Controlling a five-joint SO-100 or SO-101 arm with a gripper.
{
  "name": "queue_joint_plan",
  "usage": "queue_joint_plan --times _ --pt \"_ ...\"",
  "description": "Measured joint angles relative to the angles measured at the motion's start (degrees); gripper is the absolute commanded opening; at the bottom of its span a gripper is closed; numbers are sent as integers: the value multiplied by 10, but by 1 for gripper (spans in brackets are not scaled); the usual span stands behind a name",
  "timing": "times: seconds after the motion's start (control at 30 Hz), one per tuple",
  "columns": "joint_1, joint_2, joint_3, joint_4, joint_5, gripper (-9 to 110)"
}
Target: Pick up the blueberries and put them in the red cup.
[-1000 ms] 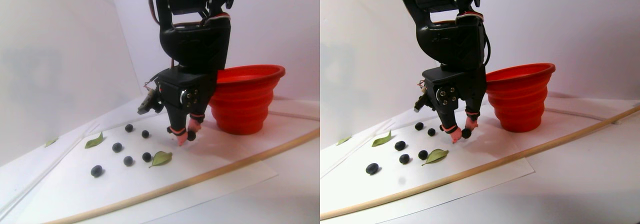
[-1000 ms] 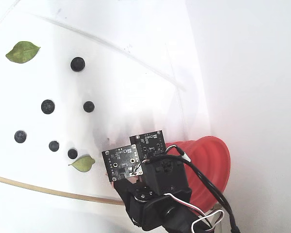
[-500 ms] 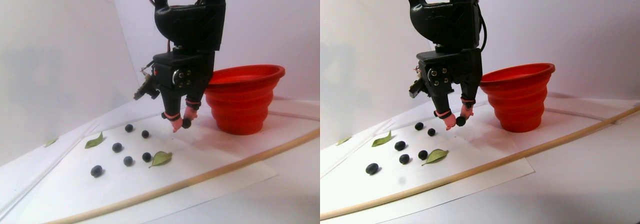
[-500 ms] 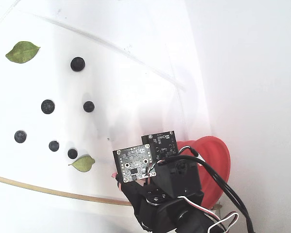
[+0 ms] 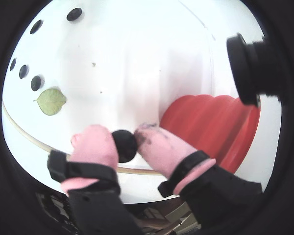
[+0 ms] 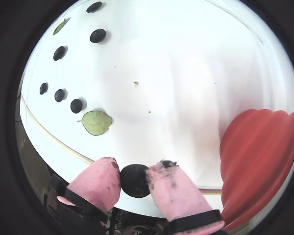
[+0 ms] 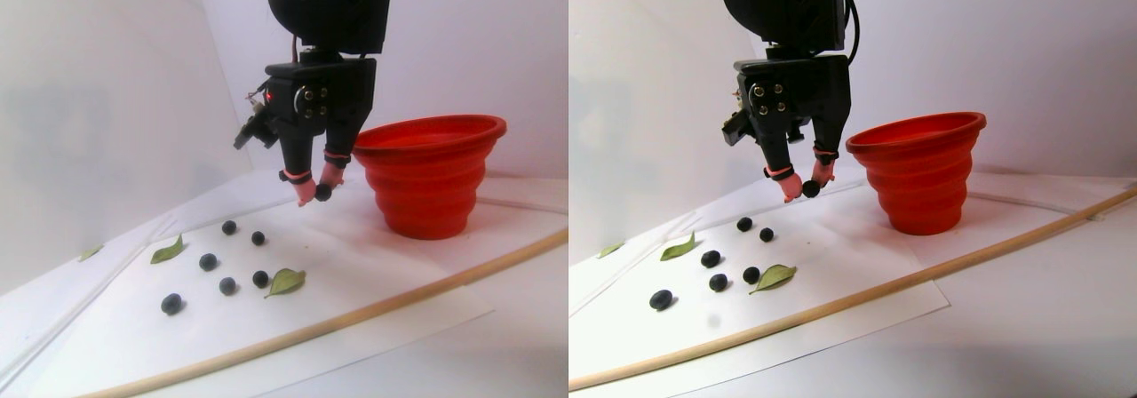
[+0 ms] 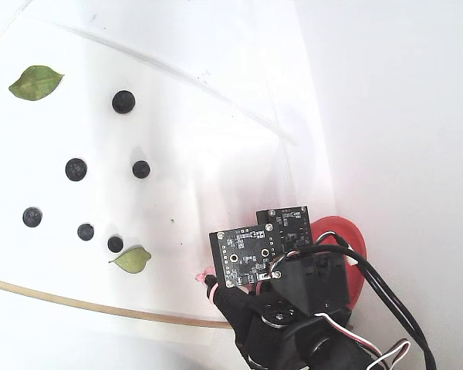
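Note:
My gripper hangs in the air just left of the red cup, its tips below rim height. Its two pink-tipped fingers are shut on one dark blueberry, also seen pinched in another wrist view. The ribbed red cup stands upright on the white sheet, apart from the gripper. Several loose blueberries lie on the sheet to the left in the stereo pair view. The fixed view shows them spread at the left, with the arm covering most of the cup.
Two green leaves lie among the berries. A thin wooden stick runs along the white sheet's near edge. White walls stand behind and to the left. A camera lens juts in at a wrist view's upper right.
The gripper has risen off the sheet with the blueberry held between its fingers. In the fixed view the arm has shifted right. The loose berries and leaves have not moved.

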Motion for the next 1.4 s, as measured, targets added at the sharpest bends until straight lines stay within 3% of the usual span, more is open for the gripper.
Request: queue_joint_plan --times 0.7,1.4 --pt "-11 137 8 87 65 10" --pt "28 235 16 127 47 10"
